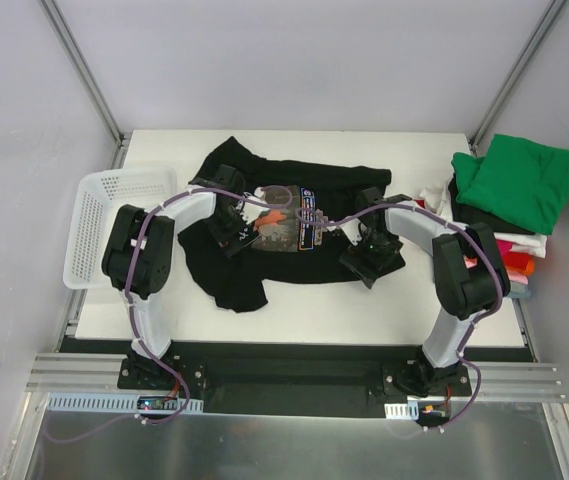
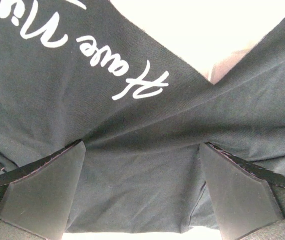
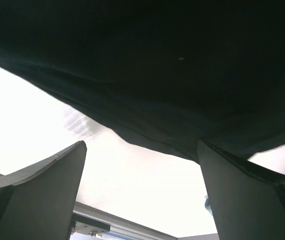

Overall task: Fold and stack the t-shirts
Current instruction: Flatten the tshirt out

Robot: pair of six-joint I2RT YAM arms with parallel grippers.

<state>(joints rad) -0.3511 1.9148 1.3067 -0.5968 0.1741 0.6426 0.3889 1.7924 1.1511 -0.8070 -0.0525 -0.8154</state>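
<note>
A black t-shirt (image 1: 294, 205) with a rectangular grey-brown, orange and blue chest print lies spread and rumpled on the white table (image 1: 364, 310). My left gripper (image 1: 232, 235) is low over the shirt's left part. In the left wrist view (image 2: 142, 150) its jaws stand wide open with black cloth (image 2: 57, 100) bearing white script lying between them. My right gripper (image 1: 372, 258) is at the shirt's lower right edge. In the right wrist view (image 3: 142, 147) it is open, with the hem of the shirt (image 3: 157, 60) just beyond the fingertips and bare table between them. A stack of folded t-shirts (image 1: 509, 190), green on top, sits at the right.
A white plastic mesh basket (image 1: 114, 230) stands at the table's left edge. Metal frame posts rise at the back corners. The folded stack hangs partly over the table's right edge.
</note>
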